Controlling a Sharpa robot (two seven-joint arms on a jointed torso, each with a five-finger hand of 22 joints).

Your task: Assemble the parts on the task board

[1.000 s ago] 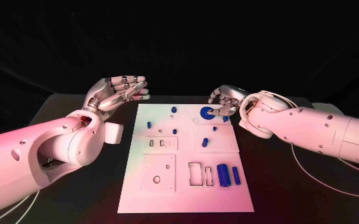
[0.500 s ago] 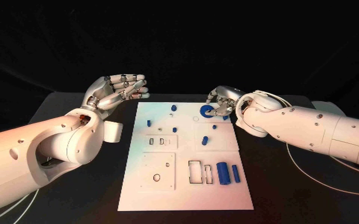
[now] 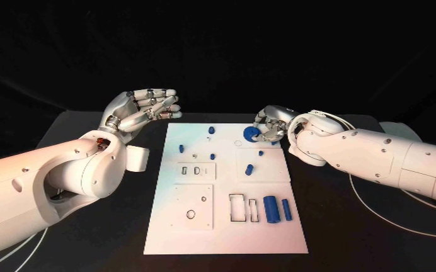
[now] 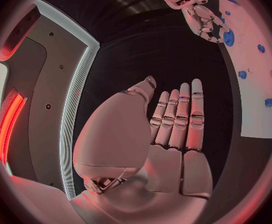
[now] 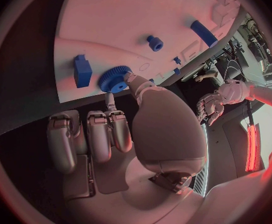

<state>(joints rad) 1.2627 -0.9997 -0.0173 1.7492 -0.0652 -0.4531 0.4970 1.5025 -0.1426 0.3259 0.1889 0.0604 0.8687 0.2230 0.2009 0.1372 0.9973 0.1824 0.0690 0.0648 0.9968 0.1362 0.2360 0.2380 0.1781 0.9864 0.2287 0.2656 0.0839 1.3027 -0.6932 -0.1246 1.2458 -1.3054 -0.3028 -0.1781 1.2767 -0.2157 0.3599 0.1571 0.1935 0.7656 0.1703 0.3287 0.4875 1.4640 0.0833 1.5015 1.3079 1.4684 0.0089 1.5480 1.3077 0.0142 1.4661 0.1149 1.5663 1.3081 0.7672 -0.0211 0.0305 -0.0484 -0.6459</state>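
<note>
Since a second ago the right hand [image 3: 273,128] has drawn slightly nearer, fingertips pinching the blue gear [image 3: 252,135] at the task board [image 3: 227,234]'s far right, seemingly seating it; pressing down comes next, while the left hand [image 3: 143,111] hovers open, holding nothing.

Dim room, pinkish glow, fisheye-bent edges

The right hand [image 5: 120,134] pinches a blue gear [image 5: 114,78] at the task board [image 5: 136,15] edge.
</note>
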